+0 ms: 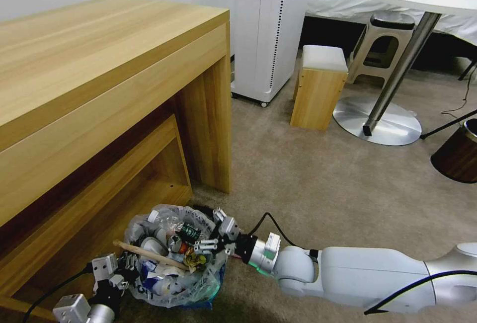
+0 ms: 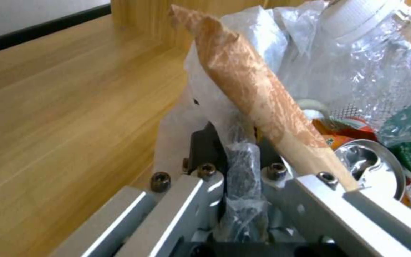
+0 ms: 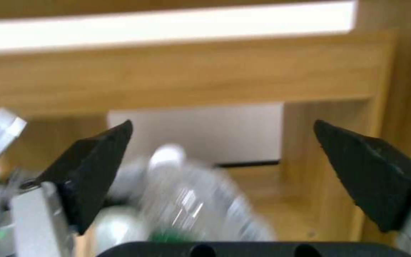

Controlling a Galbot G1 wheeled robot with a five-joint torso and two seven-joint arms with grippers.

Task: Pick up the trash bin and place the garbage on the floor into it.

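The trash bin [image 1: 201, 290], blue with a translucent bag over its rim, sits low in front of the wooden desk. Garbage is heaped in it: a plastic bottle [image 1: 166, 221], a wooden stick [image 1: 146, 252], a crushed can [image 1: 189, 232] and wrappers. My left gripper [image 1: 128, 264] is shut on the bin's near-left rim; in the left wrist view its fingers [image 2: 205, 192] pinch the bagged rim [image 2: 241, 167] beside the stick [image 2: 258, 100]. My right gripper [image 1: 213, 231] hovers open over the bin's right rim. Its black pads [image 3: 96, 171] stand wide apart above the blurred bottle [image 3: 191, 200].
The wooden desk [image 1: 99, 64] with a lower shelf stands right behind the bin. Farther off are a white appliance [image 1: 268, 30], a wooden stool [image 1: 320, 89], a round table's metal base [image 1: 377, 121] and a dark brown bin [image 1: 457, 156]. Beige carpet [image 1: 323, 189] lies open to the right.
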